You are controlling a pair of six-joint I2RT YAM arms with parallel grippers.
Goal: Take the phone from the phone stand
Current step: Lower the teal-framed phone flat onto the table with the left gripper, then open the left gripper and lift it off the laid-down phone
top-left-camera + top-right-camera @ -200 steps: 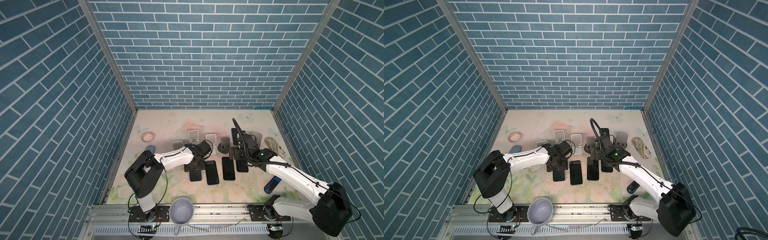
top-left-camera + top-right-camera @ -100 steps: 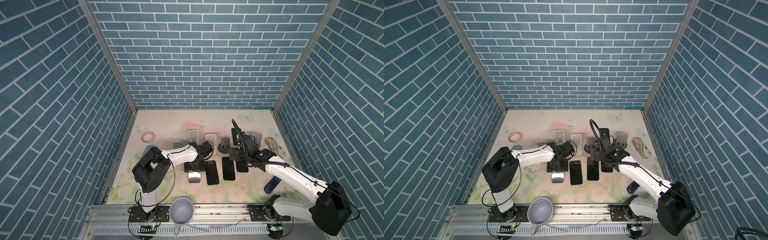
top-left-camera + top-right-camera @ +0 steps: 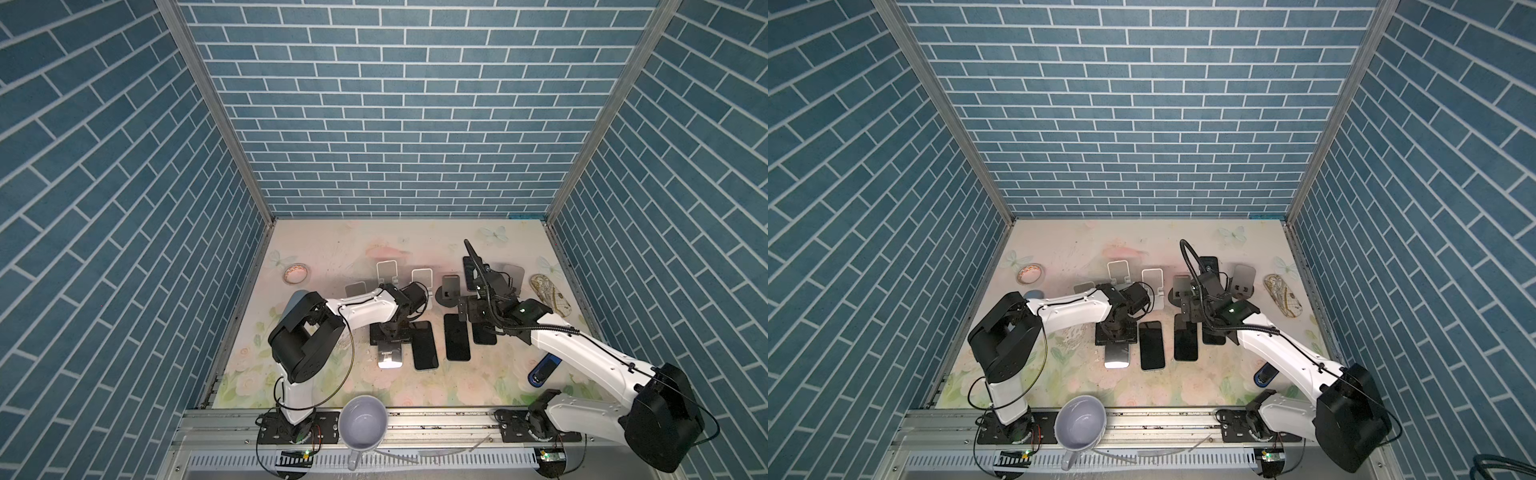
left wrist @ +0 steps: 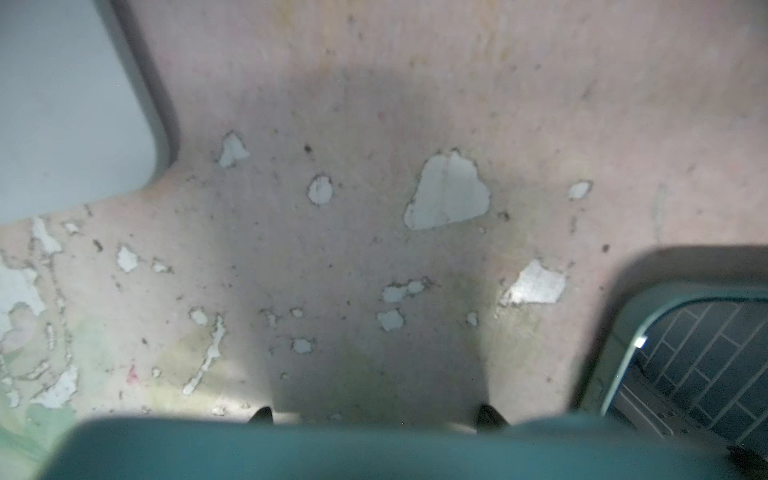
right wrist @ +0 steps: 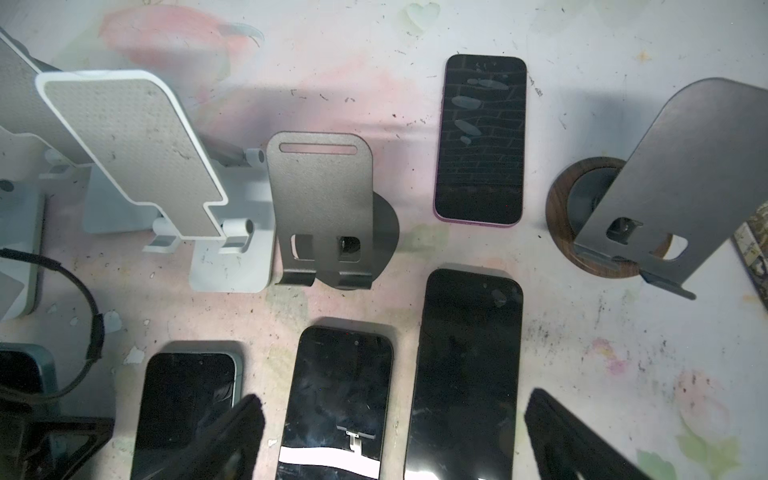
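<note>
Left gripper: clamped across phone at its far end.
Right gripper: jaws wide, holding nothing.
Phone: just over bare table top, near end toward 6 o'clock; neighbour phone close at 3 o'clock.
Step, likely: set phone down flat on table, open gripper.

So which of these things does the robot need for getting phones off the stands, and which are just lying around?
For the job:
- left gripper
- teal-cased phone at that gripper
- phone stands, which look empty
- other phones, lying flat

Just lying about:
- mug
- tape roll
- patterned case
- blue tube
</note>
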